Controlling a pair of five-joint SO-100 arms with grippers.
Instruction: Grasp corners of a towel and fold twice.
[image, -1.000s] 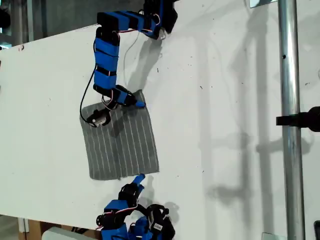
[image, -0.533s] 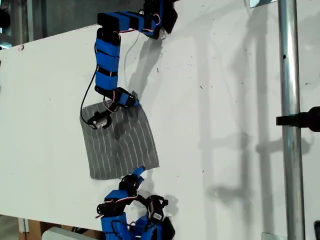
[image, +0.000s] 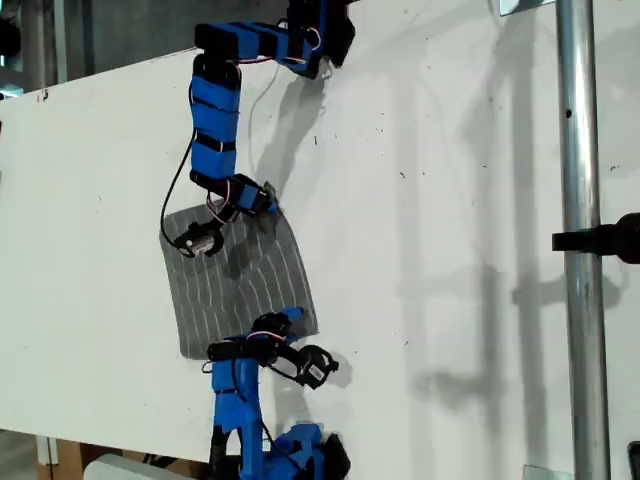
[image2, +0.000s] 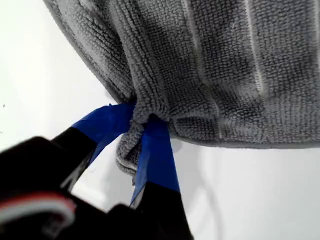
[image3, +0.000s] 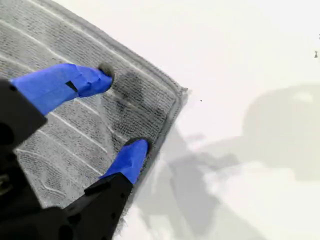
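My first gripper (image2: 142, 122) pinches a corner (image2: 131, 150) of the grey striped towel (image: 240, 285) on the white table (image: 450, 250). My second gripper (image3: 120, 112) is open over another corner (image3: 172, 97). No writing shows.

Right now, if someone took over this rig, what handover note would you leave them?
My first gripper is shut on a bunched corner of the towel, at its far edge in the exterior view.
My second gripper is open, jaws straddling the near corner, which lies flat on the white table.
Done: one corner gripped.
Left: close on the second corner, then make both folds.
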